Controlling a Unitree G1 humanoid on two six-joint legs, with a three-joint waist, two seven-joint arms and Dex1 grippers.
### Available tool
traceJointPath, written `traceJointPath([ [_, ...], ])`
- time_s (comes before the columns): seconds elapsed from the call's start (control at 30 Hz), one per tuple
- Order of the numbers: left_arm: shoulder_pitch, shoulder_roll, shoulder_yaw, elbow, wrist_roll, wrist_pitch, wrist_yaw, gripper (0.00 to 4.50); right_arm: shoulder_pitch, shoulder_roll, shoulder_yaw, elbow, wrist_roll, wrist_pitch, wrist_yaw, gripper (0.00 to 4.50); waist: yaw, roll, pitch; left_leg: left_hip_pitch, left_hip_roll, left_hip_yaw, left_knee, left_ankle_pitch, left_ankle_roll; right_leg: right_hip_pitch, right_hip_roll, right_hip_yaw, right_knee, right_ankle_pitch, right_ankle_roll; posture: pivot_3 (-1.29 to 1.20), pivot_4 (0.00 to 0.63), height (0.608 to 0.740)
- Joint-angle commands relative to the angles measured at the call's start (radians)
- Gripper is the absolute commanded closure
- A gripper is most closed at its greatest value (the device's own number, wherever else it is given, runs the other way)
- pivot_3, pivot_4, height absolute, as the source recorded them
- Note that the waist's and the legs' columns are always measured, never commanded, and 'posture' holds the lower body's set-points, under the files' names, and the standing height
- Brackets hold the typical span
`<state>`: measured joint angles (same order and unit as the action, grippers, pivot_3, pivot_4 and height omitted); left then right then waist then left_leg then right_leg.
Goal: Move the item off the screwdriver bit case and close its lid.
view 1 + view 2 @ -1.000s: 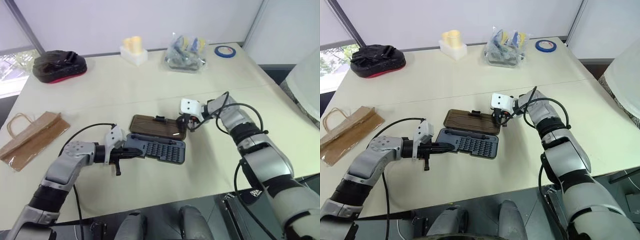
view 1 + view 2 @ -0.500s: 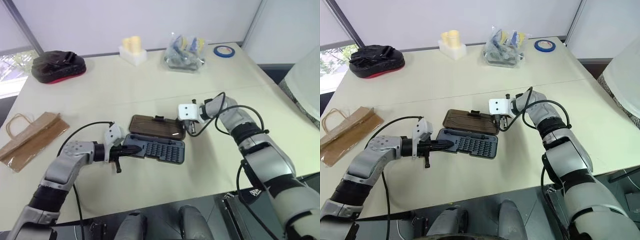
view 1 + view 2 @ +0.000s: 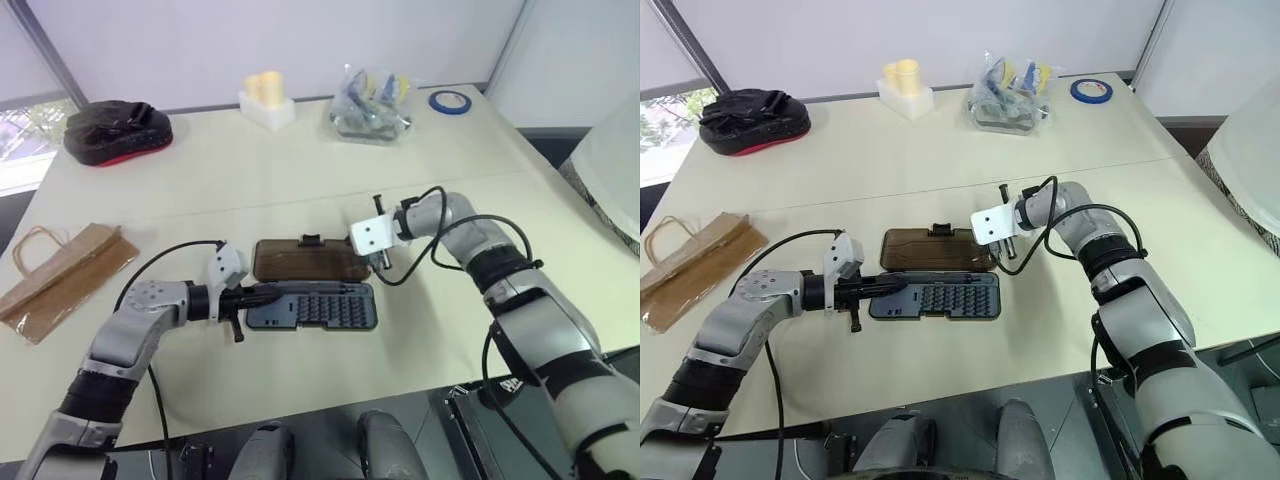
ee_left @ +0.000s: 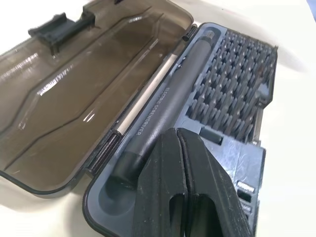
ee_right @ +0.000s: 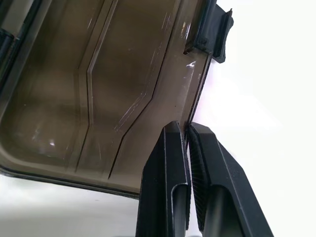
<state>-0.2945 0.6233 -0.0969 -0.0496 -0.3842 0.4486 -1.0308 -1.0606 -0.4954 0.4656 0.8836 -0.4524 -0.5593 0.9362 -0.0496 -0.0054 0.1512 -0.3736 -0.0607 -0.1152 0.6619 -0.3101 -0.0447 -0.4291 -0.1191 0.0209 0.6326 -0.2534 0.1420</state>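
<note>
The open case has swung level, its 3 o'clock end no longer nearer the robot. The right tool has rolled over, fingers closed at the lid edge.

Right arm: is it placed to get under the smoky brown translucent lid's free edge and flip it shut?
Probably yes. The right gripper, fingers shut, sits right at the latch-side edge of the smoky brown translucent lid, which lies open flat on the table. Nothing lies on the lid, and the left gripper rests on the grey bit tray.
</note>
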Motion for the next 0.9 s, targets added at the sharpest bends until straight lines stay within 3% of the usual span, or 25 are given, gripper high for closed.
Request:
traceJointPath([
  [0.03,-0.044,-0.016,0.075,0.02,-0.02,-0.003,0.053,4.5,0.025,-0.029,0.003,-0.088,-0.021,-0.029,-0.032,4.41,0.005,0.0,0.0,0.0,0.0,0.0,0.0,0.0,0.0,0.0,0.0,0.0,0.0,0.0,0.0,0.0,0.15,0.74],
  [0.47,-0.186,-0.081,0.255,0.145,-0.125,0.092,0.195,4.5,0.112,-0.074,-0.012,-0.31,-0.026,0.027,-0.084,4.41,0.004,0.0,0.0,0.0,0.0,0.0,0.001,0.0,0.0,0.0,0.0,0.0,0.0,0.0,0.0,0.0,0.15,0.74],
  [0.67,-0.239,-0.088,0.25,0.263,-0.076,0.028,0.223,4.5,0.135,-0.081,-0.016,-0.381,-0.022,0.058,-0.091,4.41,0.004,0.0,0.0,0.0,0.0,0.0,0.001,0.0,0.0,0.0,0.0,0.0,0.0,0.0,0.0,0.0,0.15,0.74],
  [0.9,-0.284,-0.122,0.162,0.449,0.045,-0.109,0.191,4.5,0.135,-0.083,-0.018,-0.408,-0.025,0.077,-0.096,4.41,0.004,0.0,0.0,0.0,-0.001,0.001,0.001,0.0,0.0,0.0,0.0,0.0,0.0,0.0,0.0,0.0,0.15,0.74],
])
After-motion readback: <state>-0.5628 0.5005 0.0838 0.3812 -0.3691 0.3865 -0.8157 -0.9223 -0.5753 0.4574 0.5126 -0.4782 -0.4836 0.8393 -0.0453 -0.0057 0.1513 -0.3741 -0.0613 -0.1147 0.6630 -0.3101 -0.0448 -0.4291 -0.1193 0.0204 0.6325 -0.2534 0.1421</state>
